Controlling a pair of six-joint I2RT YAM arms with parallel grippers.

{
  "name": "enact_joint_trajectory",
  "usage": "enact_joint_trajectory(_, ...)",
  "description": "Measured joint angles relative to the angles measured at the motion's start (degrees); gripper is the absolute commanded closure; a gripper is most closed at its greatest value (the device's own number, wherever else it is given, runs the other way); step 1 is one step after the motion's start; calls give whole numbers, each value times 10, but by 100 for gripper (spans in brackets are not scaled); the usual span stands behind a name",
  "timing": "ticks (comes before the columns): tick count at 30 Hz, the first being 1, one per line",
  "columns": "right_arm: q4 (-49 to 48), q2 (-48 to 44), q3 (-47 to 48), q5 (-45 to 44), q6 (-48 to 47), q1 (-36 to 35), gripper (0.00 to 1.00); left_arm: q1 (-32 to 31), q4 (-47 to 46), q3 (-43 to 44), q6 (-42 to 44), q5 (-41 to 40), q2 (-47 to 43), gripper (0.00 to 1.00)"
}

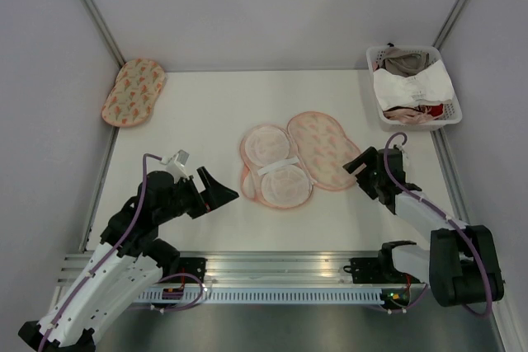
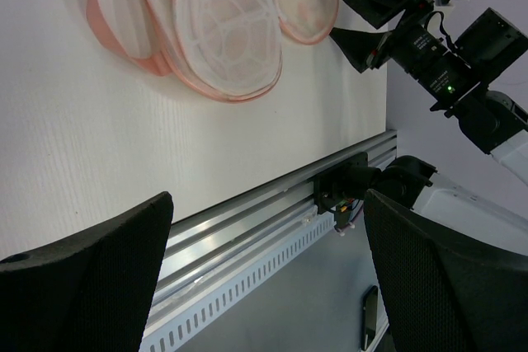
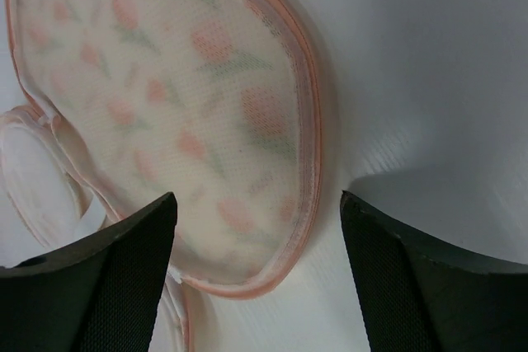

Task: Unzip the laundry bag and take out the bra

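The laundry bag (image 1: 318, 150) lies unzipped and spread flat in the middle of the table. Its printed half is on the right and its white mesh domes (image 1: 271, 166) are on the left. A white bra (image 1: 412, 84) lies on top of the clothes in the white basket (image 1: 454, 113) at the back right. My right gripper (image 1: 353, 172) stands open at the bag's right edge. In the right wrist view the pink zip edge (image 3: 309, 162) lies between its fingers (image 3: 257, 199), untouched. My left gripper (image 1: 221, 190) is open and empty, just left of the bag (image 2: 223, 22).
A second printed pouch (image 1: 132, 91) leans in the back left corner. The basket also holds beige and pink garments (image 1: 408, 113). White walls close in the table on three sides. An aluminium rail (image 1: 272, 265) runs along the near edge.
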State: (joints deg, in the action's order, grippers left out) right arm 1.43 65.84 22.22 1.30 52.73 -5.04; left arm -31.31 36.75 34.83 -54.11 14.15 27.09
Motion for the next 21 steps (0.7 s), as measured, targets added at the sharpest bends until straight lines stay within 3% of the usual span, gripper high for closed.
enact_joint_trajectory(1, -18, 8, -2, -2, 3, 0, 23, 0, 0, 0, 0, 0, 0, 0)
enact_joint_trajectory(5, -88, 72, -5, -11, 10, 0, 86, 0, 0, 0, 0, 0, 0, 0)
enact_joint_trajectory(7, -123, 119, 3, -10, 18, 0, 100, 0, 1, 0, 0, -1, 0, 0)
enact_joint_trajectory(11, -168, 176, 33, -4, 17, -1, 100, 0, 16, 3, 0, -5, -9, 0)
enact_joint_trajectory(14, -158, 167, 34, -9, 0, -1, 100, 0, 36, 15, 0, -13, -23, 0)
enact_joint_trajectory(21, -38, -1, 54, -71, -86, -17, 100, 0, 65, 58, 0, -46, -55, 0)
